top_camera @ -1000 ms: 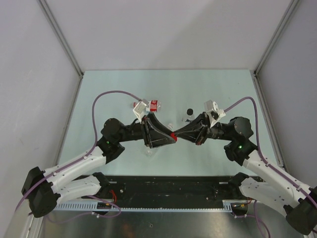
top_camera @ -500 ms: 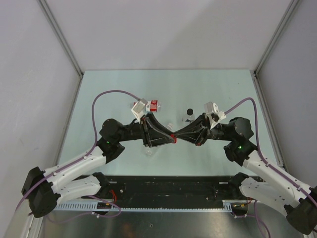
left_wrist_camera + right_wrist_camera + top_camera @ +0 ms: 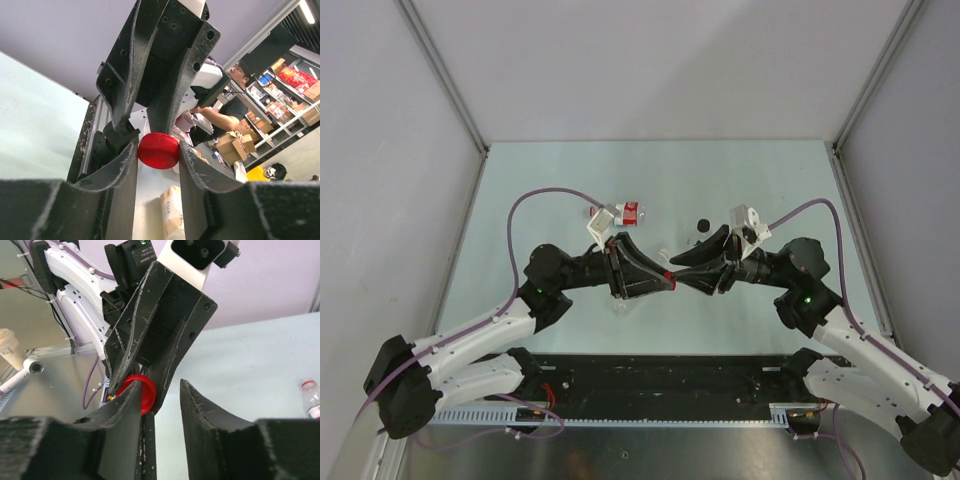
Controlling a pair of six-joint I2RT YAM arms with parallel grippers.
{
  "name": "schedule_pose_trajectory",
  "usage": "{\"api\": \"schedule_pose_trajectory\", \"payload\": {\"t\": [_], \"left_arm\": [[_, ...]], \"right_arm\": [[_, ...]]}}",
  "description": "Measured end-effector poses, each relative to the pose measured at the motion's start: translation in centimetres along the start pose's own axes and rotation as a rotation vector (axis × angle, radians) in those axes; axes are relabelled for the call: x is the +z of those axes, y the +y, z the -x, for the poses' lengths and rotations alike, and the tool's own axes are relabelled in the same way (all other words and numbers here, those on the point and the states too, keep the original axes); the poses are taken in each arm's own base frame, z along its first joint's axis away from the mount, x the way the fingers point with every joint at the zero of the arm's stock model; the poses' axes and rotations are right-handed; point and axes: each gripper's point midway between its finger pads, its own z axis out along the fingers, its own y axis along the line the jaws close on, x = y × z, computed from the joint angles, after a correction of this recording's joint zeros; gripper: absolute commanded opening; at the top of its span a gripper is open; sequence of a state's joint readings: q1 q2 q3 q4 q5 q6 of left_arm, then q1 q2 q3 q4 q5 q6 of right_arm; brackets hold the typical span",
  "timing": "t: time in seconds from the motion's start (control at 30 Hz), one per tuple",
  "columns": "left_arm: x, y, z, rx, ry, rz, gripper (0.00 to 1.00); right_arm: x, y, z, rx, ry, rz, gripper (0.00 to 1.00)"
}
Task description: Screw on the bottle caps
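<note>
Left claw point(image 3: 159, 144) grips the red cap point(image 3: 158, 151).

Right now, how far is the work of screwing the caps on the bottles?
Done: perhaps two; a black cap seems to sit on a standing bottle and a red one on the labelled bottle, though they are small in the view. In hand: the red cap is pinched in the left gripper, off any bottle, with the right gripper open beside it. Left: this cap.
</note>
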State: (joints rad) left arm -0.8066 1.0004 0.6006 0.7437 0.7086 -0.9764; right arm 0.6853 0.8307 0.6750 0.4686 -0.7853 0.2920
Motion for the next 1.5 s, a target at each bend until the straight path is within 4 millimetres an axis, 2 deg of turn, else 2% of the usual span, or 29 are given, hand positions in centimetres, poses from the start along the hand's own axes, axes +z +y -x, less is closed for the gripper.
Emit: {"api": "schedule_pose_trajectory", "payload": {"t": [0.17,0.33,0.4,0.53,0.63,0.8,0.9,1.0,1.13,1.23,1.33,1.5], "left_arm": [[-0.4,1.0,-0.4,-0.008,-0.004,0.027,0.11],[-0.7,2.4,-0.1,0.008,-0.027,0.074,0.1],[-0.8,3.3,-0.1,0.018,-0.033,0.111,0.09],[-1.3,6.4,-0.6,0.028,-0.036,0.244,0.06],[-1.8,10.1,-1.5,0.013,-0.017,0.389,0.04],[-1.6,17.0,-4.5,-0.025,0.111,0.651,0.04],[-0.6,19.7,-7.2,-0.012,0.223,0.77,0.04],[-0.1,21.4,-9.8,0.01,0.326,0.847,0.06],[-0.1,23.6,-12.3,0.045,0.437,0.956,0.07],[-0.3,25.3,-13.8,0.08,0.511,1.039,0.15],[-0.8,26.2,-15.3,0.111,0.575,1.105,0.21],[-1.3,27.0,-17.2,0.161,0.67,1.169,0.26]], "right_arm": [[-0.8,-0.3,-0.1,0.013,0.012,-0.061,0.67],[-2.3,-0.9,1.1,0.004,-0.025,-0.181,0.94],[-3.2,-1.4,1.8,0.008,-0.053,-0.259,0.98],[-5.6,-3.2,2.7,0.063,-0.108,-0.459,0.99],[-8.0,-4.7,2.7,0.131,-0.151,-0.632,0.99],[-12.2,-7.4,0.6,0.247,-0.186,-0.913,0.99],[-14.9,-8.6,-1.0,0.289,-0.187,-1.075,0.99],[-17.0,-9.1,-1.8,0.304,-0.191,-1.185,0.99],[-18.8,-9.1,-2.4,0.304,-0.188,-1.262,0.99],[-19.8,-9.0,-2.8,0.302,-0.18,-1.303,0.99],[-20.8,-8.9,-3.1,0.296,-0.176,-1.338,0.99],[-21.8,-8.7,-3.2,0.286,-0.182,-1.379,0.99]]}}
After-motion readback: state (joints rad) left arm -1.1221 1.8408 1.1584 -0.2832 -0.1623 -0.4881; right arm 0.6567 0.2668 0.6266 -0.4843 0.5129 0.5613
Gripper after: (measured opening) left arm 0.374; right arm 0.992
